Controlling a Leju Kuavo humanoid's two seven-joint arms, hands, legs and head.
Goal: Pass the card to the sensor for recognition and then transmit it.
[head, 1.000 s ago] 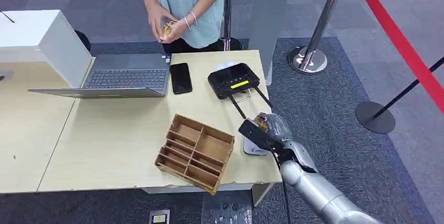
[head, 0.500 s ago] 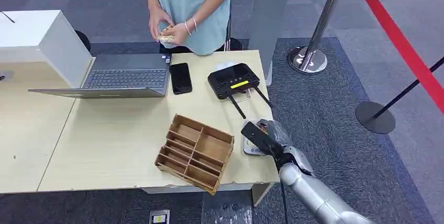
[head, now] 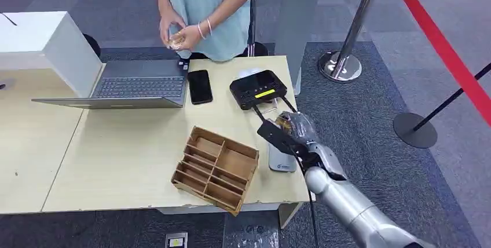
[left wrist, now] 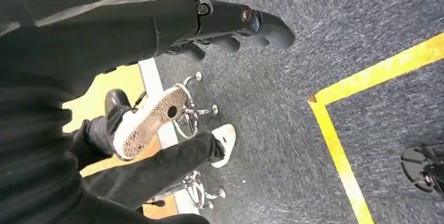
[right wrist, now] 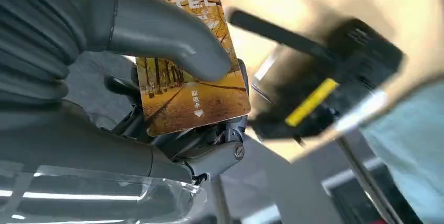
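Right hand grips the card: thumb on its printed face, fingers clamped behind. Controller, black with a yellow strip, sits on the table just past the fingers, not touching the card. Wooden organizer lies beside the hand. Left hand hangs over carpet, fingers held open, holding nothing. Person stands beyond the table.

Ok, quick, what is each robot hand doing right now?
Left robot hand: holds nothing, fingers held open.
Right robot hand: grips the orange tree-printed card.
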